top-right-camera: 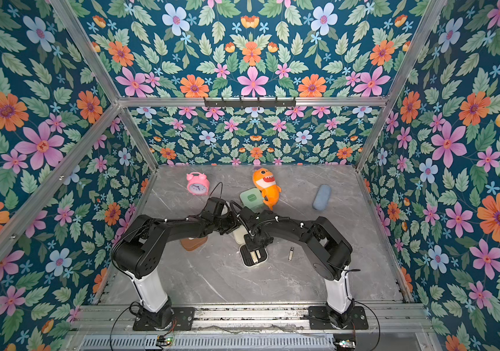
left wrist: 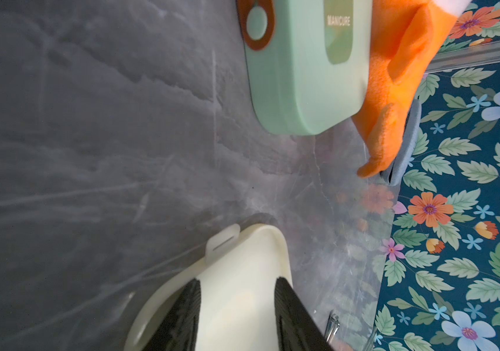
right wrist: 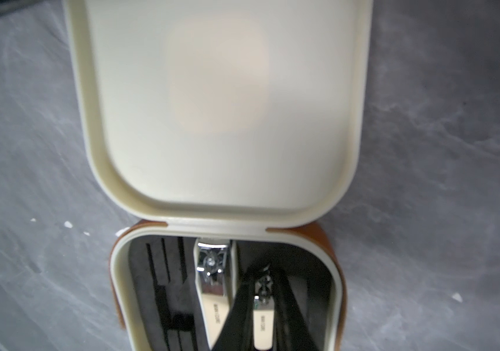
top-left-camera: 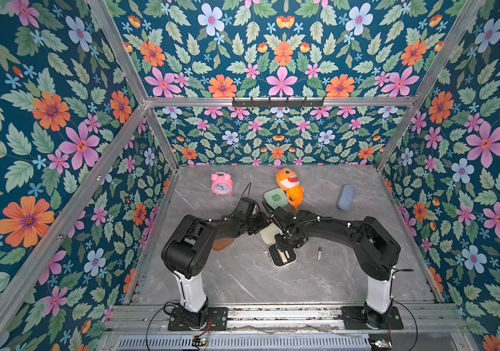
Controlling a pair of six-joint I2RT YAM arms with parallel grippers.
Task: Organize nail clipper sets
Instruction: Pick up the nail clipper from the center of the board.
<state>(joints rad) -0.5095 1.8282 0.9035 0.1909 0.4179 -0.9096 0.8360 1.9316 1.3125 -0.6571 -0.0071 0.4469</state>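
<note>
Evidently the filling of the cream case (top-left-camera: 282,259) is in hand: low in its wrist view, the right claw (right wrist: 267,281) is clamped on a small clipper (right wrist: 262,316) over the black insert (right wrist: 163,273), beside a second clipper (right wrist: 212,285) already seated. The left claw (left wrist: 238,282), fingers apart, lies against the inner face of the raised cream lid (left wrist: 242,252), apparently propping rather than pinching it. Next, I judge, the held clipper must go squarely into its slot and be released; a loose tool (top-left-camera: 319,253) waits on the desk (top-left-camera: 242,279), right of the case. The arms hide most of the brown case (top-left-camera: 223,243). The shut mint case (top-left-camera: 275,198) touches the orange plush (top-left-camera: 291,185). The empty slots are blurred.
</note>
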